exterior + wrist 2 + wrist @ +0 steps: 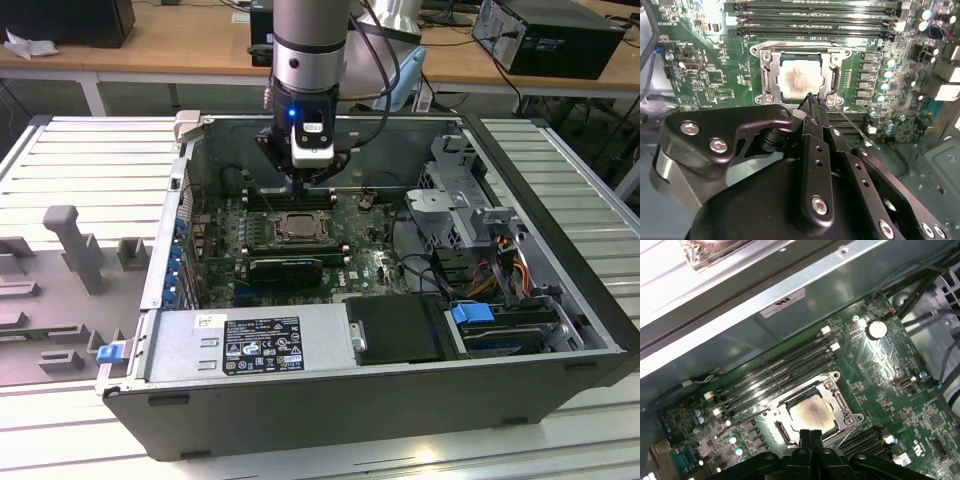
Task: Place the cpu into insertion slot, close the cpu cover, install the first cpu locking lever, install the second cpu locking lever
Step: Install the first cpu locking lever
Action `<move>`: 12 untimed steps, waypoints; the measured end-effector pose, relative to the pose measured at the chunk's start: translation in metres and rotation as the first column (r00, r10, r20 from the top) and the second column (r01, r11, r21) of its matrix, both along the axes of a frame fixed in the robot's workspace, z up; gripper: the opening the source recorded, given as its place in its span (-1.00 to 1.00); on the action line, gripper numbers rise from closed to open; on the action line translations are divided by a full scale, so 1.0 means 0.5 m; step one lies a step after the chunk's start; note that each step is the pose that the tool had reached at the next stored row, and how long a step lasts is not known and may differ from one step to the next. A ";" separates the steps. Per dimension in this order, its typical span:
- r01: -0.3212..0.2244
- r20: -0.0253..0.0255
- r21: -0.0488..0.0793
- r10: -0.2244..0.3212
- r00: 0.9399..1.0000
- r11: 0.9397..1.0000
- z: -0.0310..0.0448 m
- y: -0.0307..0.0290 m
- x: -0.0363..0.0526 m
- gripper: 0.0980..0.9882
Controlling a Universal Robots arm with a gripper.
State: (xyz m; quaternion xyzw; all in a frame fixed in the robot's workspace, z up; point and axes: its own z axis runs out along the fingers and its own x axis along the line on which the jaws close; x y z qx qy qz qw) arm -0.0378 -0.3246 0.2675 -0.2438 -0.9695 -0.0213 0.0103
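Latching seems the step in hand: the cpu (812, 412) lies in the insertion slot (795, 47) under the lowered cpu cover (771, 80). We see the claw (810, 436) pinched together, empty, at the slot's edge beside a thin lever (850, 125). Hooking it, we judge, calls for exact tip placement.

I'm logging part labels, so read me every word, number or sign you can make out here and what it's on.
The black label on the power supply: print too small to read.
The white sticker on the case wall: blurred, unreadable.
The motherboard lettering: too small.
The cpu: smeared, no legible marking.
Nothing can be quoted.
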 end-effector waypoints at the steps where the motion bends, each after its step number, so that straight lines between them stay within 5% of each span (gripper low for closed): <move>1: -0.026 0.000 0.000 0.026 1.000 1.000 0.000 0.000 0.000 -0.98; 7: -0.124 0.000 0.000 0.124 0.992 0.992 0.000 0.000 0.000 -0.98; 12: -0.213 0.000 0.000 0.213 0.977 0.977 0.000 0.000 0.000 -0.98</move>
